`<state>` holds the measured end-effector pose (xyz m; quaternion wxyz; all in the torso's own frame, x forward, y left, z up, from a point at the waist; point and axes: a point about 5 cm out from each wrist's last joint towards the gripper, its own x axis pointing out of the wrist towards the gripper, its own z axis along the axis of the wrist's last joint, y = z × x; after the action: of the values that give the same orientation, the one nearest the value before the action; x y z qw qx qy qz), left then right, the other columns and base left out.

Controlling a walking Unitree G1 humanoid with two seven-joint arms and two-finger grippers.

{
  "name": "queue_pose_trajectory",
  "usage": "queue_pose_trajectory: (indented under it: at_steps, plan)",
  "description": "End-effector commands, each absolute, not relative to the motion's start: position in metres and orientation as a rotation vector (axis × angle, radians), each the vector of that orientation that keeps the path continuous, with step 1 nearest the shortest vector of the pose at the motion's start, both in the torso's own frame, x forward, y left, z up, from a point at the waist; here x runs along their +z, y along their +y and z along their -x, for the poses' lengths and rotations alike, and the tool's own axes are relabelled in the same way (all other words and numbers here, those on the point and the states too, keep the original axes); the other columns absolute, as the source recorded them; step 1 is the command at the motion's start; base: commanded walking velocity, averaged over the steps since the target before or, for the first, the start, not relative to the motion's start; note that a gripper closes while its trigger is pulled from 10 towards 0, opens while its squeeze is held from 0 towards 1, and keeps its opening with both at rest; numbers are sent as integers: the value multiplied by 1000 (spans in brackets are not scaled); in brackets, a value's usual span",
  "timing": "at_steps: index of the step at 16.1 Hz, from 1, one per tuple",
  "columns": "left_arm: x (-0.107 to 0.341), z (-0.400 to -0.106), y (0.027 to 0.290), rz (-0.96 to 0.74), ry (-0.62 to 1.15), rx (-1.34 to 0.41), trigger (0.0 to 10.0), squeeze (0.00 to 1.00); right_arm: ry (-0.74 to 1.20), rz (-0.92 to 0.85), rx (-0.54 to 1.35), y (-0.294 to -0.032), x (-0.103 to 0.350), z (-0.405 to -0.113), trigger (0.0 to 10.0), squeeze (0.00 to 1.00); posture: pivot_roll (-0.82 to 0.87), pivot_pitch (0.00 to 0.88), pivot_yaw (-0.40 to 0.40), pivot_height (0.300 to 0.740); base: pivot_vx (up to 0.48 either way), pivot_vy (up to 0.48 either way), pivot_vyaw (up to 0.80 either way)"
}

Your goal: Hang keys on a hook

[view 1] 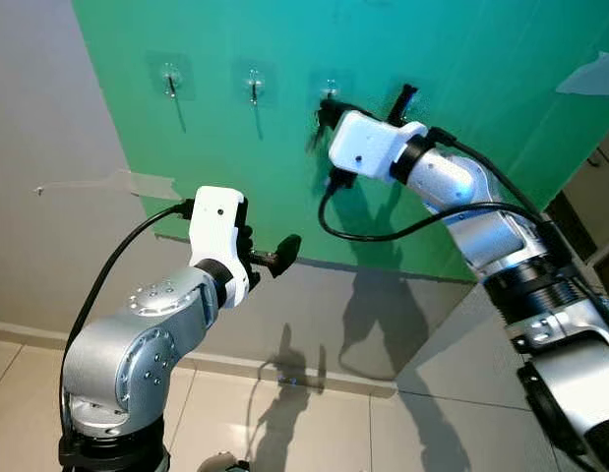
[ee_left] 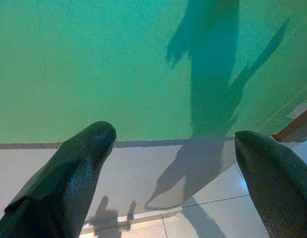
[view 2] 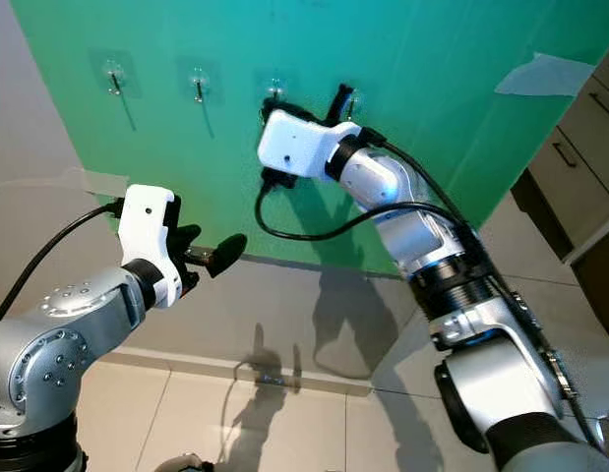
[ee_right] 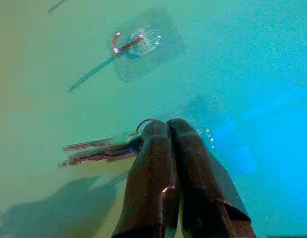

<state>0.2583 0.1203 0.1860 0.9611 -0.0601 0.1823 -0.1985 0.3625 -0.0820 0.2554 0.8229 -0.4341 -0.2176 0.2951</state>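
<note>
A green board (view 1: 284, 187) on the wall carries a row of clear stick-on hooks (view 1: 253, 84). My right gripper (ee_right: 165, 126) is raised against the board, shut on the ring of a bunch of keys (ee_right: 91, 150). The keys stick out sideways from the fingertips, close to the board. One clear hook (ee_right: 136, 42) with a metal prong sits a short way beyond the fingertips, apart from the keys. In the head view the right gripper (view 1: 324, 113) is just under the third hook (view 1: 330, 90). My left gripper (ee_left: 175, 148) is held lower, in front of the board's bottom edge, open and empty.
A wooden cabinet with drawers (view 2: 579, 147) stands at the right, next to the board. Pieces of tape (view 1: 127, 183) hold the board's corners to the grey wall. Below are a baseboard and a tiled floor (view 1: 314, 433). Black cables loop from both wrists.
</note>
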Motion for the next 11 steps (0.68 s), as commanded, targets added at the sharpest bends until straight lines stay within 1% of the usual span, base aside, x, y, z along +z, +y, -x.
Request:
queue_pose_trajectory:
  at_steps: [1,2,3,5,7,9,11]
  plan:
    - [188,-256,117,116,362,-416,10000,0,-431,810,596,-91,268,-367,10000,0,-39,0,-65,740,0,0,0]
    - [188,-256,118,116,362,-416,10000,0,-385,666,582,-92,276,-370,10000,0,-39,0,-64,740,0,0,0]
    - [188,-256,118,116,361,-416,10000,0,-352,579,572,-93,279,-373,10000,0,-39,0,-64,740,0,0,0]
    - [188,-256,117,115,361,-416,10000,0,-315,497,555,-96,280,-375,10000,0,-39,0,-64,740,0,0,0]
    - [188,-256,118,114,361,-415,10000,0,-293,459,551,-96,281,-376,10000,0,-39,0,-64,740,0,0,0]
    - [189,-256,118,110,361,-413,10000,0,-214,376,550,-97,278,-377,10000,0,-34,0,-60,740,0,0,0]
    - [189,-256,119,108,361,-412,10000,0,-198,362,554,-96,275,-376,10000,0,-32,0,-60,740,0,0,0]
